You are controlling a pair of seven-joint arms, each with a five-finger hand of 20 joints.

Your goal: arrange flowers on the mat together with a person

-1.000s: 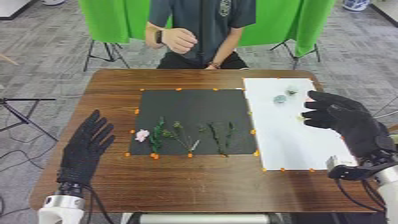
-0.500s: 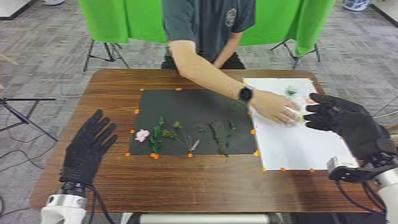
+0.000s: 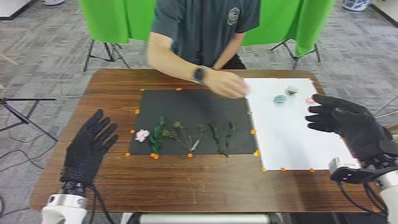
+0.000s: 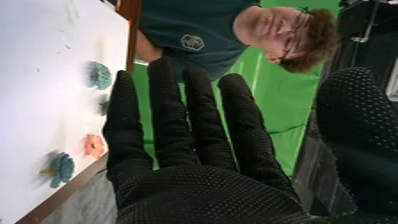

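Crowding looks the likeliest trouble from here: the person's hand (image 3: 228, 85) is over the far corner of the dark mat (image 3: 187, 107), by the white sheet (image 3: 298, 140), and if the right hand (image 3: 339, 116) swung inward at the same moment, the two could knock. Whether the person has a flower pinched, I can't tell.

The right hand is over the sheet's outer edge, its fingers straight and spread, thumb wide, holding nothing. If it swept low, it might brush the pink bloom (image 4: 93, 146) or the blue flower (image 4: 61, 169) off the sheet, since both lie close to its edge. Two more blooms (image 3: 280, 99) sit on the sheet's far part. Such light heads would probably roll or slide at a touch.

On the mat, a pale flower (image 3: 142, 135) lies beside the green stems (image 3: 158, 136); a careless placement could drag those thin stems askew. The left hand (image 3: 86, 146) is well apart from them at the table's side, fingers long and loosely parted, grasping nothing.

As for containers, a blue-and-white pot (image 3: 356, 4) stands on the floor beyond; I can't make out its contents.
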